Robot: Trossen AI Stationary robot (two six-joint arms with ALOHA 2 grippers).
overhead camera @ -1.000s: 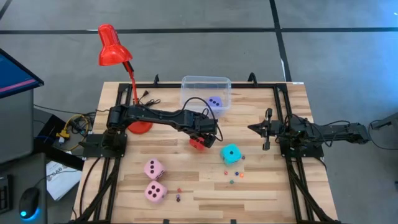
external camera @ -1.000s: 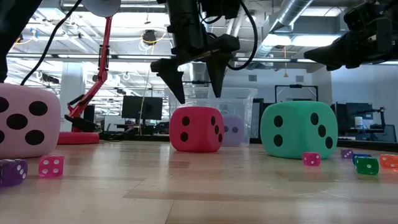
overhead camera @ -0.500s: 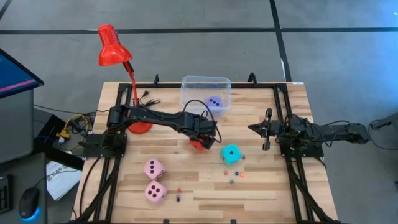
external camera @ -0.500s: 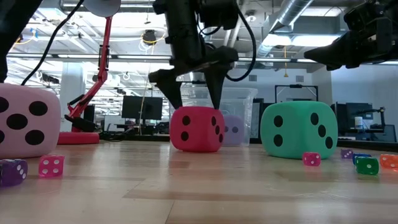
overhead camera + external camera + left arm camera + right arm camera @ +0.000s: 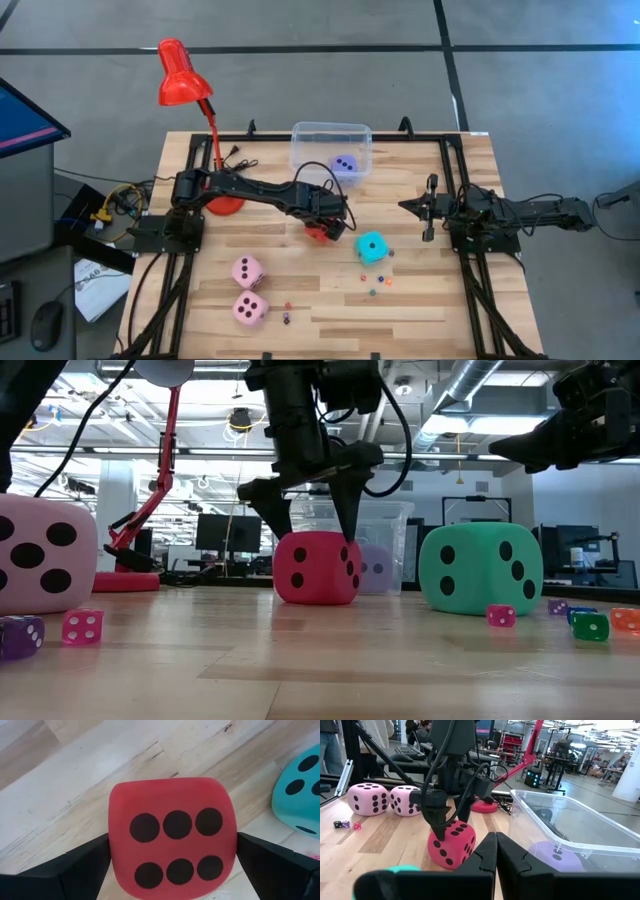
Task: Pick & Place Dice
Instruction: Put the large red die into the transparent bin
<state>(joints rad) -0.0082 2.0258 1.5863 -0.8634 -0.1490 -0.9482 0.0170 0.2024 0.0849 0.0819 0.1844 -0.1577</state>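
On the wooden tabletop (image 5: 420,300), the pick-and-place job stands at the grasp stage for the red die (image 5: 318,232), which sits near the centre of the board, at about 6 o'clock from the clear plastic bin (image 5: 330,146) along the far edge. The lavender die (image 5: 345,165) already lies inside that bin, so one cube appears to be placed and four are left on the boards. The left arm reaches in from 9 o'clock, and its tool (image 5: 312,530) hangs directly over the red die with the fingers spread wide, one tip down at each side of the cube's top and holding nothing yet; whether the tips already touch the foam cannot be told. In the left wrist view the red die (image 5: 172,837) fills the gap between the two dark fingers (image 5: 75,867), six pips up. The next move, by this reading, calls for a short further drop, a squeeze on the two opposite faces, then a lift toward the bin at 12 o'clock. The cyan die (image 5: 372,247) rests just beside, at 4 o'clock from the red one, and the two pink dice (image 5: 249,288) lie well apart at 7 o'clock. The right arm waits at the 3 o'clock edge, its tool (image 5: 425,208) closed and empty.
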